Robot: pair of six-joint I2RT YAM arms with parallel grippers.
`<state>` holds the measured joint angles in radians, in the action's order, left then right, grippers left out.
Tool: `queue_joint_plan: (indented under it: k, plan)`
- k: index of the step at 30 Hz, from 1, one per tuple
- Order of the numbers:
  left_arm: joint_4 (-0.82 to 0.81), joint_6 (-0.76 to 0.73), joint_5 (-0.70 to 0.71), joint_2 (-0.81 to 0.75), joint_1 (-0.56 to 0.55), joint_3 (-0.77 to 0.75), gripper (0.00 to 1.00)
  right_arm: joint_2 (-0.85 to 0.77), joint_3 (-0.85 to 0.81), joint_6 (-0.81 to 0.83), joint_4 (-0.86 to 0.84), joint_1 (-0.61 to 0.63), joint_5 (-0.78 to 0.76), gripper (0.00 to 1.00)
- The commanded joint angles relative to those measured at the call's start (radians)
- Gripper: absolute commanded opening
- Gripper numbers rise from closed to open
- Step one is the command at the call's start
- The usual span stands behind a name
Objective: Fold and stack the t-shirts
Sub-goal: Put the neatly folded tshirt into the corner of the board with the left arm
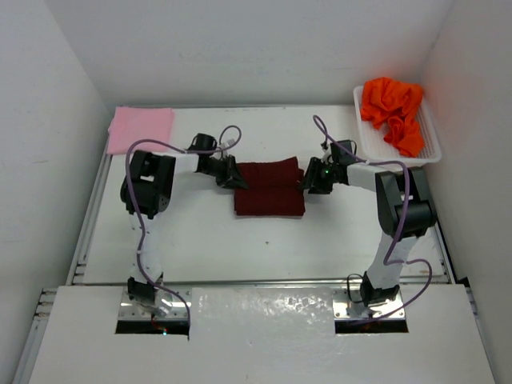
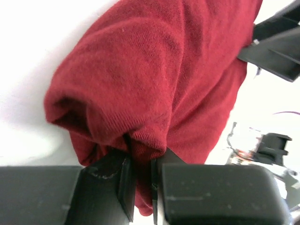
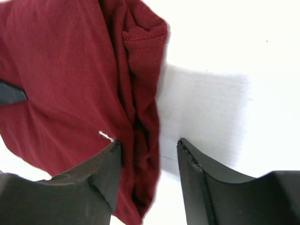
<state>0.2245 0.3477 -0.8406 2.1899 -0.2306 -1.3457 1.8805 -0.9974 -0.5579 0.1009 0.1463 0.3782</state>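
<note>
The folded dark maroon cloth t-shirt (image 1: 270,196) lies centred on the flat white table (image 1: 264,248). The left gripper (image 2: 140,164) pinches one end (cloth bunched between fingers), and the right gripper (image 3: 147,144) stands apart astride the other.

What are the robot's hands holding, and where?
The left gripper pinches the maroon t-shirt by a bunched fold at its end nearest that arm. The right gripper holds nothing yet: its jaws stand open around the shirt's other end.

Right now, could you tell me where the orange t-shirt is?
In the top view, the orange t-shirt lies crumpled in the white basket at the far right corner of the table.
</note>
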Motion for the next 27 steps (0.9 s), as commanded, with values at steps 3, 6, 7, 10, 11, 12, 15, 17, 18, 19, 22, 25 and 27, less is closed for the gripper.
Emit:
queue_joint_plan:
  k: [3, 6, 7, 10, 11, 12, 15, 17, 18, 19, 22, 25, 27]
  plan:
    - [0.275, -0.303, 0.250, -0.009, 0.027, -0.234, 0.00, -0.056, -0.009, 0.099, 0.106, -0.016, -0.025, 0.51]
    - [0.512, -0.462, 0.359, 0.040, 0.059, -0.432, 0.00, -0.110, -0.015, 0.133, 0.148, -0.017, -0.038, 0.51]
    - [0.560, -0.495, 0.382, 0.080, 0.071, -0.542, 0.00, -0.127, -0.017, 0.138, 0.152, -0.017, -0.041, 0.51]
    - [0.677, -0.610, 0.582, 0.143, 0.117, -0.734, 0.00, -0.145, -0.029, 0.144, 0.169, -0.016, -0.044, 0.51]
    - [0.684, -0.656, 0.619, 0.151, 0.122, -0.765, 0.00, -0.146, -0.036, 0.144, 0.171, -0.017, -0.045, 0.51]
    - [0.682, -0.677, 0.659, 0.154, 0.126, -0.788, 0.00, -0.147, -0.041, 0.145, 0.174, -0.017, -0.047, 0.51]
    - [0.656, -0.725, 0.764, 0.166, 0.149, -0.874, 0.00, -0.136, -0.063, 0.147, 0.189, -0.017, -0.053, 0.51]
    - [0.638, -0.746, 0.808, 0.177, 0.157, -0.915, 0.00, -0.129, -0.076, 0.148, 0.200, -0.017, -0.055, 0.51]
    - [0.627, -0.753, 0.840, 0.186, 0.166, -0.953, 0.00, -0.129, -0.079, 0.150, 0.204, -0.017, -0.056, 0.51]
    - [0.616, -0.763, 0.876, 0.186, 0.172, -0.969, 0.00, -0.129, -0.087, 0.153, 0.212, -0.017, -0.056, 0.51]
    - [0.530, -0.785, 0.948, 0.159, 0.194, -0.986, 0.00, -0.139, -0.092, 0.158, 0.227, -0.016, -0.067, 0.51]
    - [0.461, -0.825, 0.988, 0.125, 0.214, -0.983, 0.00, -0.149, -0.089, 0.165, 0.243, -0.016, -0.079, 0.51]
    - [0.441, -0.846, 0.979, 0.105, 0.229, -0.988, 0.00, -0.156, -0.080, 0.168, 0.249, -0.016, -0.088, 0.51]
